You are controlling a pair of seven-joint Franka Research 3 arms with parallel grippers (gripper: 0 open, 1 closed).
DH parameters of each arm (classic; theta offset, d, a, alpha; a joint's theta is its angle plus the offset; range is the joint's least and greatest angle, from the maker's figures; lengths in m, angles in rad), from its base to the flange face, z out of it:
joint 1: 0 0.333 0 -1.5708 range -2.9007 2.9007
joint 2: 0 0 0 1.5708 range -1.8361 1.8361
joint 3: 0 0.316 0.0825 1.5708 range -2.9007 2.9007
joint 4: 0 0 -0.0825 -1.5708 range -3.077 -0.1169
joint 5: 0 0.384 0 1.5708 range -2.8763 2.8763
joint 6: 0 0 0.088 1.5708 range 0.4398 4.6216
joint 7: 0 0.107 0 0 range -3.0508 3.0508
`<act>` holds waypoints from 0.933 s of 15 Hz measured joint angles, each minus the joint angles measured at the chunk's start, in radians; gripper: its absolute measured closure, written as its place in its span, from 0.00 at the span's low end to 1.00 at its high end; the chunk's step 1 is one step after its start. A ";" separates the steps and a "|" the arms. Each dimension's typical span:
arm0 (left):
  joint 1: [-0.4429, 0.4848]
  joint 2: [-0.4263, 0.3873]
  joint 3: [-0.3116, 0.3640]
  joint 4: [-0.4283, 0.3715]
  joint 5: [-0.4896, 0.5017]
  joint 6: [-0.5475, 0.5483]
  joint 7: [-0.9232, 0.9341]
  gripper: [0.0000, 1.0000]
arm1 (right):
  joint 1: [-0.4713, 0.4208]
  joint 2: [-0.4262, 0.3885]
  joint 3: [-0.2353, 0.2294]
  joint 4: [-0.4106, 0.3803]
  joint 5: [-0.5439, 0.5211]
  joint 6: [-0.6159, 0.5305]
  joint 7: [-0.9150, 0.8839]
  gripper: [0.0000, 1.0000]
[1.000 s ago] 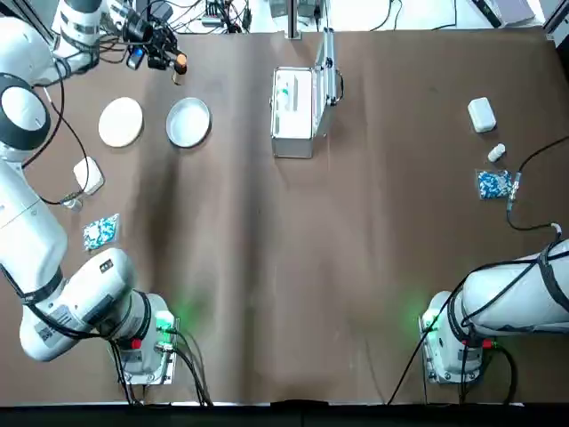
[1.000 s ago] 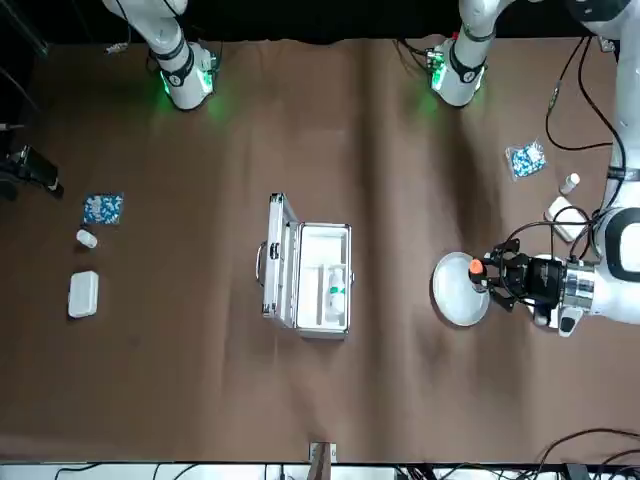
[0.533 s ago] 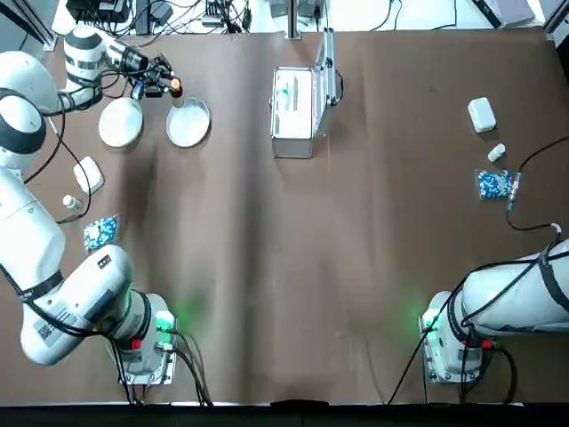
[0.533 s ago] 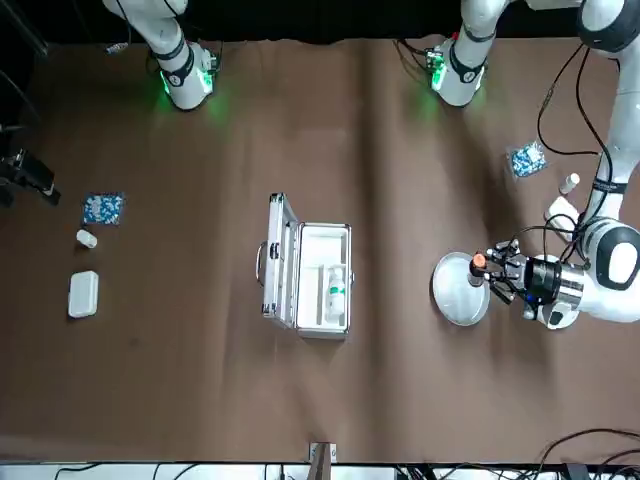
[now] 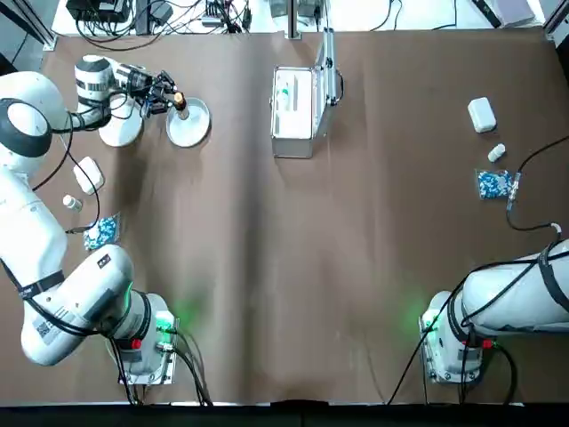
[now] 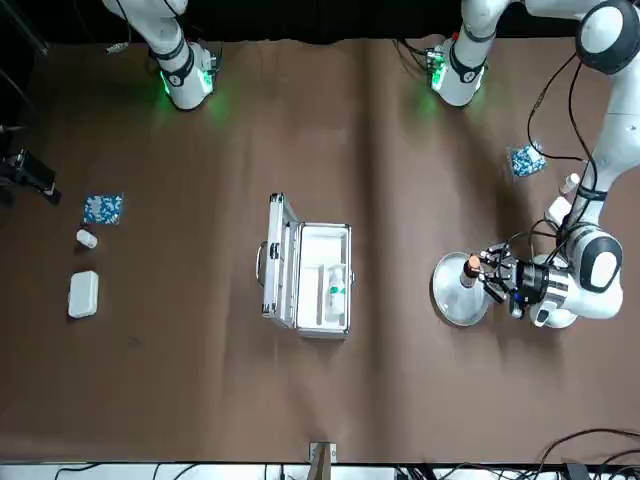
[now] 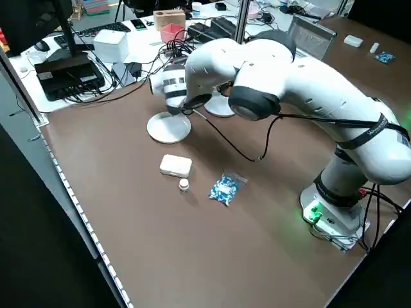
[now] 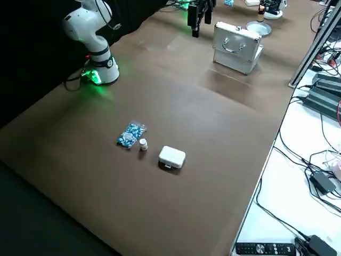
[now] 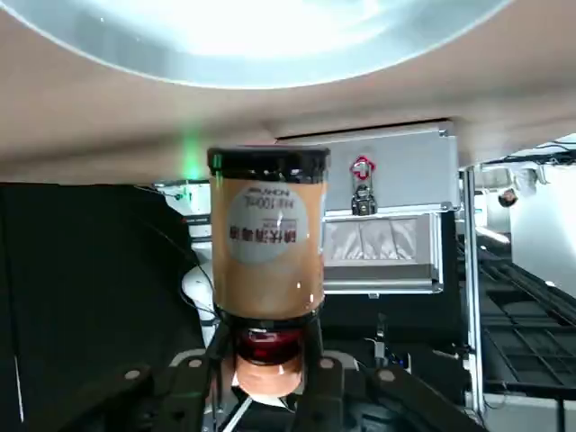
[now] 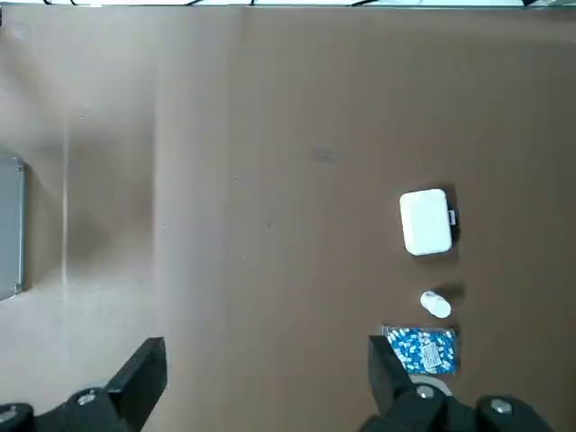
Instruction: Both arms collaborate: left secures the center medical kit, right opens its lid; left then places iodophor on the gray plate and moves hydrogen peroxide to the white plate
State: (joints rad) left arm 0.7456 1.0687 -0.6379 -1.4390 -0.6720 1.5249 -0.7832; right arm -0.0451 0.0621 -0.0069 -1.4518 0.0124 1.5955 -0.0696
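The left arm's tool (image 9: 270,346) is at the far left of the tabletop (image 5: 356,222), its fingers closed on the cap of the iodophor (image 9: 270,243). The change is in its place: it has come in from beside the gray plate (image 5: 188,133) and now holds the bottle over that plate, toward its left side. The carry seems nearly done, with a short lowering and the release left; letting go too high could tip so narrow a bottle.

The iodophor points cap up and base down to the plate. Its long axis is close to upright, and a gap seems to remain beneath it.

Going outward from the tool, the white plate (image 5: 121,127) is just beside the gray one, nearer the tabletop's left edge, partly under the arm. Farther off, the case (image 5: 292,148) sits near the middle of the far edge, its lid (image 5: 325,76) open toward the right edge. In it lies the hydrogen peroxide (image 5: 284,93), its long axis running roughly from near edge to far edge; that move is still to do.

Farthest, the right arm's tool (image 10: 267,351) is parked above the tabletop's right side, fingers spread with nothing between them.
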 joint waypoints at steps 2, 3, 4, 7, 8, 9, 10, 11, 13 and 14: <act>0.000 0.016 0.011 0.000 -0.003 0.000 0.027 0.67 | 0.000 0.000 0.000 0.000 0.000 0.000 0.000 0.01; 0.000 0.023 0.017 0.000 -0.006 0.000 0.039 0.67 | 0.000 0.000 0.000 0.000 0.000 0.000 0.000 0.01; 0.000 0.030 0.023 0.000 -0.015 0.000 0.046 0.67 | 0.000 0.000 0.000 0.000 0.000 0.000 0.000 0.01; -0.007 0.044 0.044 0.000 -0.044 0.000 0.058 0.67 | 0.000 0.000 0.000 0.000 0.000 0.001 0.001 0.02; -0.008 0.049 0.049 0.000 -0.056 0.001 0.061 0.67 | 0.000 0.000 0.000 0.000 0.000 0.001 0.001 0.02; -0.010 0.054 0.052 0.000 -0.064 0.001 0.063 0.67 | 0.000 0.000 0.000 0.000 0.000 0.001 0.001 0.01; -0.011 0.061 0.054 0.000 -0.068 0.003 0.066 0.67 | 0.000 0.000 0.001 0.000 0.000 0.001 0.001 0.01; -0.011 0.066 0.056 0.000 -0.068 0.005 0.066 0.67 | 0.002 0.000 0.002 0.000 0.000 0.001 0.001 0.01; -0.012 0.073 0.062 0.000 -0.069 0.006 0.067 0.67 | 0.008 0.000 0.004 0.000 0.000 0.000 0.001 0.01; -0.014 0.074 0.068 0.000 -0.069 0.006 0.067 0.67 | 0.012 0.000 0.005 0.000 0.000 0.000 0.001 0.01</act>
State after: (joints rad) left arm 0.7311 1.1431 -0.5697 -1.4386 -0.7407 1.5305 -0.7163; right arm -0.0336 0.0621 -0.0021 -1.4519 0.0124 1.5953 -0.0687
